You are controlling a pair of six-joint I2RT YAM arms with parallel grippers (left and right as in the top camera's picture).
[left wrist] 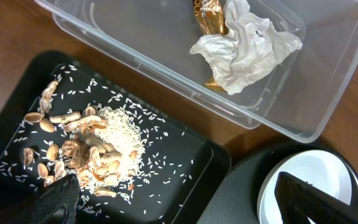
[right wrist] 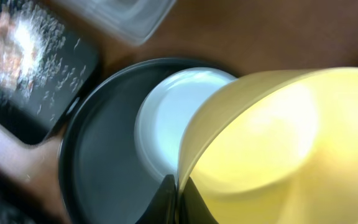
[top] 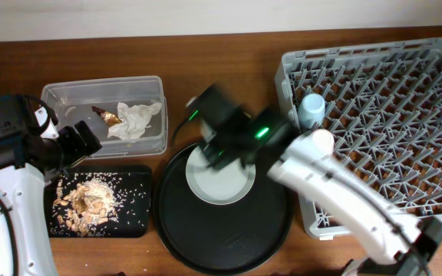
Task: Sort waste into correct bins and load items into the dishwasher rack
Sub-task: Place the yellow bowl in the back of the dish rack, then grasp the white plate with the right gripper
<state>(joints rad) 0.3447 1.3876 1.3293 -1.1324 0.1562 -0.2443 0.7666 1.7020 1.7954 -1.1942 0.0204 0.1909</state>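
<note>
- The right gripper (right wrist: 178, 194) is pressed together on the rim of the small yellow bowl (right wrist: 272, 143), its two dark fingers pinching the thin wall from either side (the bowl hangs tilted, mouth toward the wrist camera, and fills the lower right of that view).
- Just beneath the bowl is the pale round plate (right wrist: 163, 124), lying flat on the large round black tray (right wrist: 98, 168). I cannot tell whether bowl and plate touch.
- The left gripper (left wrist: 176, 186) is spread wide and holds nothing. In its wrist view one finger shows against a corner of the shallow black rectangular tray (left wrist: 194, 158), the other against the plate's edge.
- On that tray lie the food scraps (left wrist: 95, 149), a heap of nuts and rice with loose grains scattered round it.
- Beyond it, the clear tub (left wrist: 135, 56) holds the crumpled napkin (left wrist: 247, 50) and, touching it, the foil wrapper (left wrist: 209, 15) (partly cut off by the top of the left wrist view).
- Farthest off, the grey rack (top: 405, 115) stands on the table (top: 206, 46), with the light-blue cup (top: 311, 110) inside it, against the wall facing the round tray.
- From overhead the right arm is smeared and covers the bowl entirely, and the rack's right edge runs out of frame.
</note>
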